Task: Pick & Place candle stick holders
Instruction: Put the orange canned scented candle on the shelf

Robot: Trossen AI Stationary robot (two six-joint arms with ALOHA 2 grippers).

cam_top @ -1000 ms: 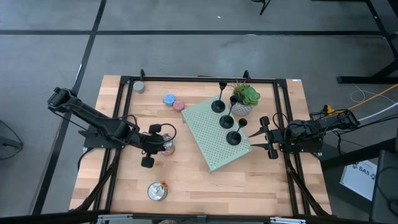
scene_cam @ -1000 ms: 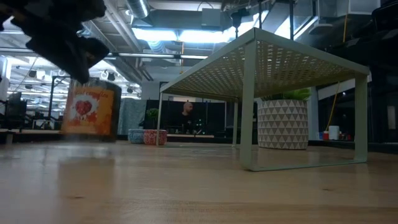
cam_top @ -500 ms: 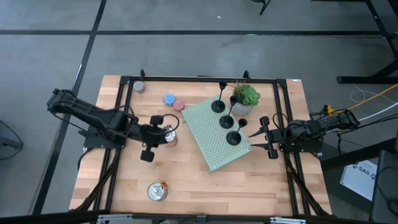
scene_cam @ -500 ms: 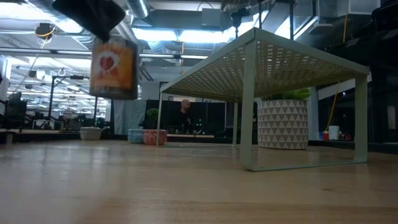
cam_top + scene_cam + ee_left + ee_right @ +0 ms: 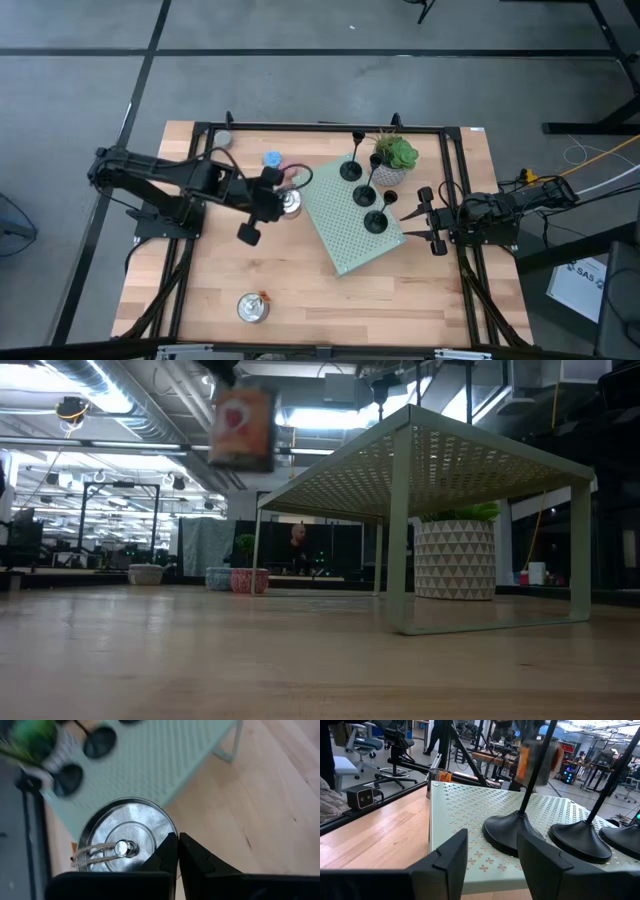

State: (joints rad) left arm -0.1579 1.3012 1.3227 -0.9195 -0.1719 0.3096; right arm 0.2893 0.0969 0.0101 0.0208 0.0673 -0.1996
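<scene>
The candle stick holders (image 5: 520,837) lose their stem tops past the right wrist view's edge; the carried tin (image 5: 243,426) is blurred.

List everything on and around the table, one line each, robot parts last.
Candle stick holders: three, black, standing on the rack.
Rack: one, pale green, perforated, table's centre-right.
Potted plant: one, green in a patterned white pot, beside the rack's far end.
Tins: two, silver; one carried in the air near the rack's left edge, one on the near table.
Small candles: blue and pink, far side.
Left gripper: jaws shut on the carried tin.
Right gripper: jaws open, at the rack's right edge.
</scene>
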